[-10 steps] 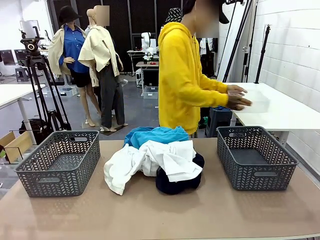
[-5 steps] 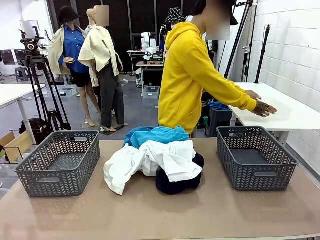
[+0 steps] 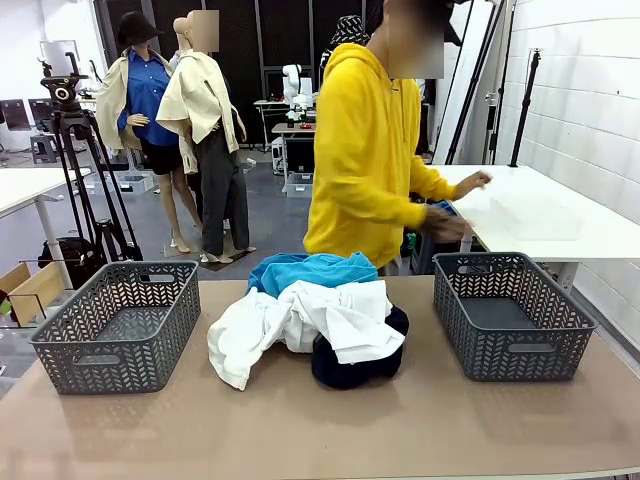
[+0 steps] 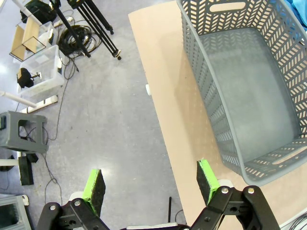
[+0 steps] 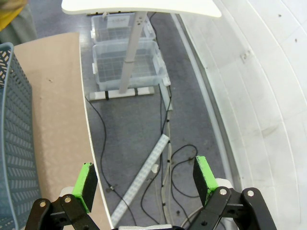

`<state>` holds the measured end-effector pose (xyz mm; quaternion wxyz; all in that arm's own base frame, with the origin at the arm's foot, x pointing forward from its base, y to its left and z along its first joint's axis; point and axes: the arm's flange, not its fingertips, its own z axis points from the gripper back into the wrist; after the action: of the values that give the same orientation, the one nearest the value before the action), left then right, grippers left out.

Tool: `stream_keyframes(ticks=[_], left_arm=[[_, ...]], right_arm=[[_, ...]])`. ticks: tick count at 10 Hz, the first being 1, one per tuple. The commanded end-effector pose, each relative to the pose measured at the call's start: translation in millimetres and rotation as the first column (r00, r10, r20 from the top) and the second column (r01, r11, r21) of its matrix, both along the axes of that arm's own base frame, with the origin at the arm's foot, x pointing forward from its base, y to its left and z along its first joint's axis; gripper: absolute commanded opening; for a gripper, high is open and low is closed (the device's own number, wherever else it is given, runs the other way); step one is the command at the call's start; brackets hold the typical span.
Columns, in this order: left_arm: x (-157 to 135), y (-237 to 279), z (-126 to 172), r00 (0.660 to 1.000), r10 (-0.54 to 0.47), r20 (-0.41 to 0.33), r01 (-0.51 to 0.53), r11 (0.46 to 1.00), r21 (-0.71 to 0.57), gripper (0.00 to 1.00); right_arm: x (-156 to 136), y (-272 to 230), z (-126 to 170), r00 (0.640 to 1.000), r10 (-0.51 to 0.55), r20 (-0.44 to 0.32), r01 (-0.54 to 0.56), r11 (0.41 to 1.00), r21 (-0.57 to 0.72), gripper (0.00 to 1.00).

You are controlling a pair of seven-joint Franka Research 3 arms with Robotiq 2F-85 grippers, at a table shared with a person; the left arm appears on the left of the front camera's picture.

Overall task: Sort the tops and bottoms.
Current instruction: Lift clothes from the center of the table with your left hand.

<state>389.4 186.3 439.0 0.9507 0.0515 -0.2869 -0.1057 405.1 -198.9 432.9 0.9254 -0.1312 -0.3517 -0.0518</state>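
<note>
white shirt (image 3: 300,322) is lying in the middle of the desk (image 3: 320,430), long way running left to right, one end pointing front-left | blue tops (image 3: 310,268) are bunching just behind the shirt | dark bottoms (image 3: 350,368) are peeking out under its right side | left gripper (image 4: 147,167) and right gripper (image 5: 144,163): jaws are standing wide apart, holding nothing

baskets (image 3: 100,350) (image 3: 510,345) 2; white shirt (image 3: 340,315) 1; blue heap (image 3: 310,268) 1; dark garment (image 3: 350,372) 1
</note>
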Motion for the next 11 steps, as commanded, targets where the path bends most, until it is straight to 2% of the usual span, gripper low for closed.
stream_keyframes(ticks=[1, 9, 10, 11], left_arm=[[0.9, 2.8, -2.3, 1.0, 0.005, 0.009, -0.005, 1.0, -0.003, 1.0], [0.0, 0.0, 0.0, 1.0, 0.0, 0.0, 0.0, 1.0, 0.0, 1.0], [7.2, -7.3, 13.9, 1.0, -0.005, 0.017, 0.005, 1.0, 0.007, 1.0], [15.5, -18.4, 33.0, 0.995, -0.087, 0.039, 0.088, 0.996, -0.013, 1.0]], right_arm=[[-0.3, 0.0, 0.2, 1.0, 0.009, -0.006, -0.009, 1.0, -0.006, 1.0], [-0.3, 0.0, 0.2, 1.0, 0.009, -0.006, -0.009, 1.0, -0.006, 1.0], [-0.3, 0.0, 0.2, 1.0, 0.009, -0.006, -0.009, 1.0, -0.006, 1.0], [-0.3, 0.0, 0.2, 1.0, 0.009, -0.006, -0.009, 1.0, -0.006, 1.0]])
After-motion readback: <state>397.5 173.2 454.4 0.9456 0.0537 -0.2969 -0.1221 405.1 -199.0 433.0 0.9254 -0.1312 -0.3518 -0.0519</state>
